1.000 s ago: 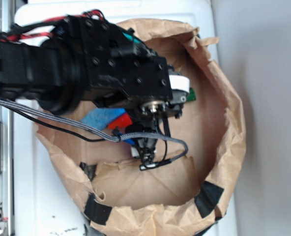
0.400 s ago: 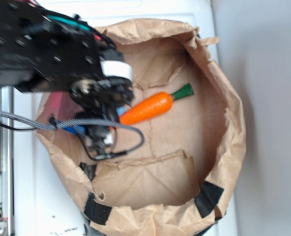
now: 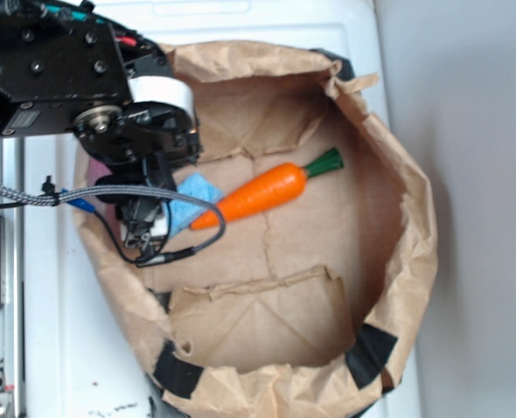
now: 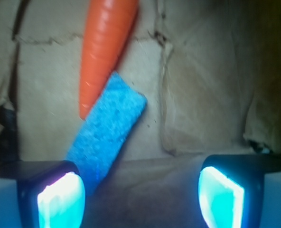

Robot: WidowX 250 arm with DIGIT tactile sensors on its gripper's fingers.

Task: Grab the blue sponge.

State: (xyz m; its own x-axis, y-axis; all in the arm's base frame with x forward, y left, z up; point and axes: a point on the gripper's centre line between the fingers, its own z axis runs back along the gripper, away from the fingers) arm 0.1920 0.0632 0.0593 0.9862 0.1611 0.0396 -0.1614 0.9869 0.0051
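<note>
Lining up matters here: the gripper (image 4: 140,194) has its fingers (image 4: 60,197) spread apart and empty, while the blue sponge (image 4: 107,130) lies slanted on the paper bag (image 3: 406,218) floor, touching the carrot (image 4: 105,47). I'd shift left, centre over it, then close.

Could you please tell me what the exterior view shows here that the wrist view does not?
Only the exterior view shows the carrot's green top, the paper bag's taped rim and the robot arm. Only the wrist view shows the claw open, its lit pads empty, and the sponge's speckled surface. Both show the blue sponge lying against the orange carrot on the brown paper.
</note>
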